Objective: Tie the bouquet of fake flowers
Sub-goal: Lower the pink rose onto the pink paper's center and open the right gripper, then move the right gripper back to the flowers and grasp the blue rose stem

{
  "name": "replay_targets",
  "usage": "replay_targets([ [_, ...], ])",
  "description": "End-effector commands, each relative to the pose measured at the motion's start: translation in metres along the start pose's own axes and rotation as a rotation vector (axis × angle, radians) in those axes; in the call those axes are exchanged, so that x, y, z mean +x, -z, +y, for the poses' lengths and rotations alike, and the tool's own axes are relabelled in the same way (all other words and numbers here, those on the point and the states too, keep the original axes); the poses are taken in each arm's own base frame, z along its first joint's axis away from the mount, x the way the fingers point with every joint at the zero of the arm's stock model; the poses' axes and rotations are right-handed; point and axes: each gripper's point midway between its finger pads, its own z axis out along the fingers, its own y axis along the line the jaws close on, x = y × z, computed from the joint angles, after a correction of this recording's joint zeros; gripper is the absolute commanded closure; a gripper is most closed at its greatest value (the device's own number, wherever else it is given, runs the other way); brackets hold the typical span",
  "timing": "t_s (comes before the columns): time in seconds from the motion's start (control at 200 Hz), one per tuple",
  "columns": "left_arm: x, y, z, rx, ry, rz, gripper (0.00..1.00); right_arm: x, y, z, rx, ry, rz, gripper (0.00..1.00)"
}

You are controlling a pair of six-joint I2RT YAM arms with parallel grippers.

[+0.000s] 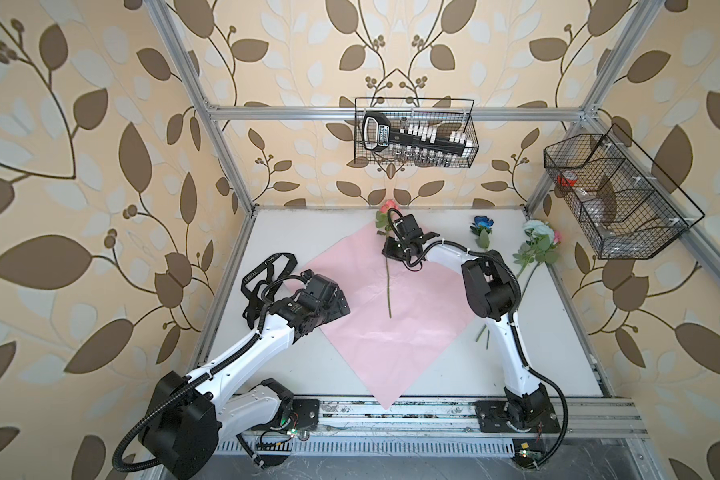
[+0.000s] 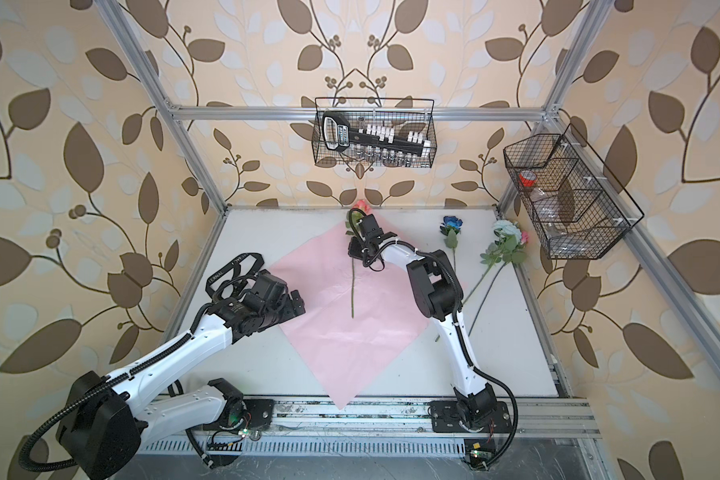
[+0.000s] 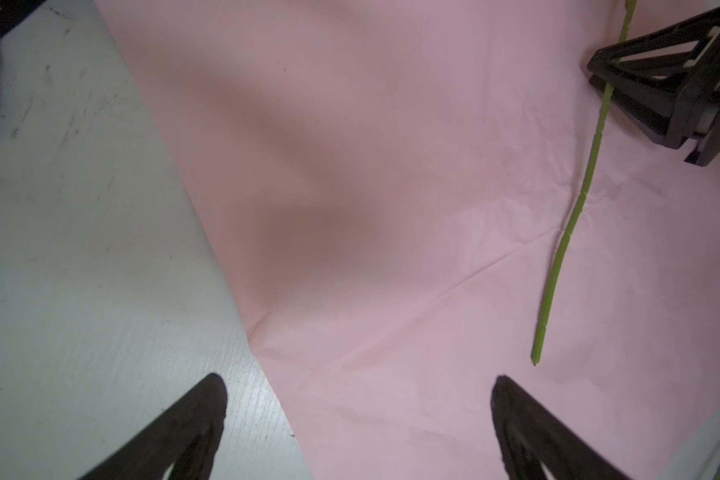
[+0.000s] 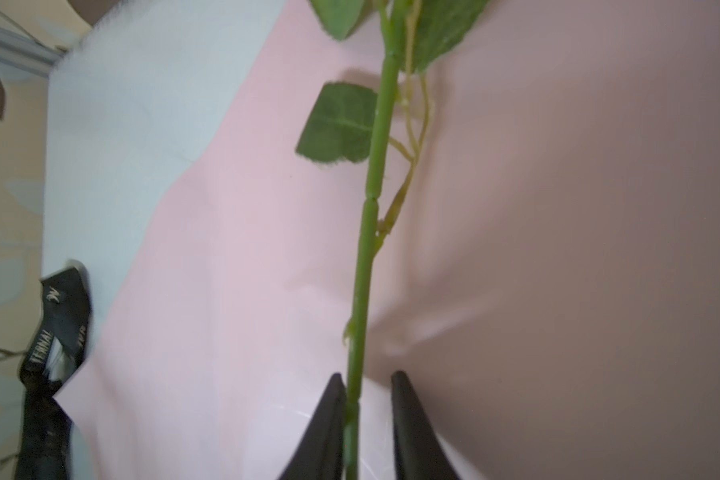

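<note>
The left hand [image 3: 358, 378] is hovering low with its fingers spread wide, holding nothing. One fingertip is hanging over the bare white surface [image 3: 80, 249] and the other over the pink wrapping paper [image 3: 391, 166], whose edge is running between them. Behind this hand, a black ribbon [image 1: 267, 274] with white lettering is lying in loose loops on the surface, near a corner of the paper.

Ahead of the left hand and off to one side, a pink rose [image 1: 388, 282] is lying along the middle of the paper. Its cut end is pointing back toward that hand and its bloom is resting past the paper's far corner.

The right hand [image 4: 366, 376] is reaching down over the upper part of the rose's stem, its fingers straddling it and slightly parted. One finger is touching the stem while the other is standing just clear, so nothing is being clamped. Green leaves are spreading just beyond its fingertips.

The bouquet's other flowers are not yet gathered. Out past the right hand's wrist, a dark blue flower [image 1: 481, 224] and a bunch of pale blue-white and pink blooms [image 1: 537, 232] are lying on the bare surface.

Farther off, two black wire baskets [image 1: 416, 133] are hanging from the frame.
</note>
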Motion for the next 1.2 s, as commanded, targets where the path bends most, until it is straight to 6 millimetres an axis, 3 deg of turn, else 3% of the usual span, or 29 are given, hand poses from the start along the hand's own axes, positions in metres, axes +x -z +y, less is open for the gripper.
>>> replay_targets([
  [0.0, -0.004, 0.003, -0.004, 0.014, -0.010, -0.011, 0.01, 0.009, -0.004, -0.003, 0.000, 0.007, 0.035, 0.66],
  [0.13, -0.005, 0.006, -0.002, 0.012, -0.008, -0.020, 0.01, 0.001, 0.006, 0.004, -0.018, 0.009, 0.020, 0.56],
  [0.29, -0.007, 0.011, -0.001, 0.016, -0.009, -0.035, 0.01, -0.011, 0.031, 0.012, -0.019, 0.017, -0.012, 0.50],
  [0.47, -0.010, 0.015, -0.001, 0.019, -0.011, -0.052, 0.01, -0.028, 0.088, 0.015, -0.001, 0.038, -0.092, 0.45],
  [0.575, -0.013, 0.016, -0.002, 0.022, -0.013, -0.064, 0.01, -0.031, 0.127, 0.000, 0.027, 0.032, -0.133, 0.42],
  [0.715, -0.016, 0.017, -0.006, 0.035, -0.017, -0.075, 0.01, -0.020, 0.178, -0.049, 0.103, -0.021, -0.175, 0.42],
  [0.97, -0.017, 0.017, -0.009, 0.047, -0.033, -0.076, 0.01, 0.028, 0.261, -0.188, 0.366, -0.153, -0.224, 0.45],
  [1.09, -0.017, 0.017, -0.012, 0.059, -0.044, -0.075, 0.01, 0.047, 0.282, -0.242, 0.451, -0.220, -0.208, 0.48],
  [1.195, -0.018, 0.016, -0.014, 0.067, -0.048, -0.075, 0.01, 0.055, 0.288, -0.272, 0.501, -0.259, -0.186, 0.50],
])
